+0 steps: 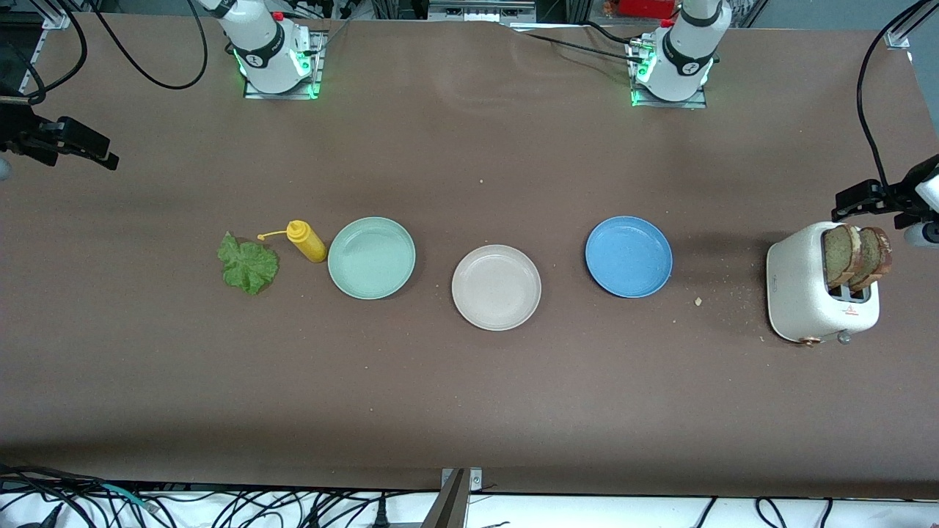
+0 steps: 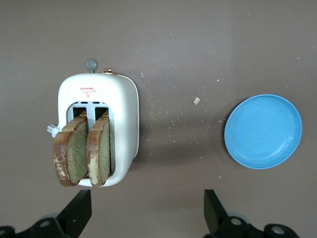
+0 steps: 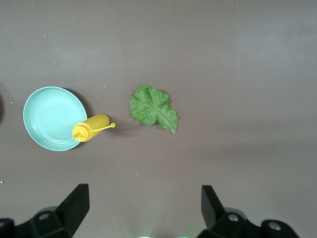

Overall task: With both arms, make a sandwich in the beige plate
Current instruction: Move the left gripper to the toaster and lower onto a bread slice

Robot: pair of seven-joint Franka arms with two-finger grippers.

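Lots of bare brown table all around the beige plate, which sits mid-table with nothing in it, round, shallow, raised rim. The blue plate is toward the left arm's end, the mint-green plate toward the right arm's end; both sit apart from it and slightly farther from the front camera.

Two brown bread slices with darker crust stand upright in the white toaster near the left arm's table end. The ruffled lettuce leaf lies flat beside the yellow squeeze bottle, which is just beside the green plate.

The left gripper hangs above the toaster end, jaws spread wide, holding nothing. The right gripper hangs above the lettuce end, also wide and holding nothing.
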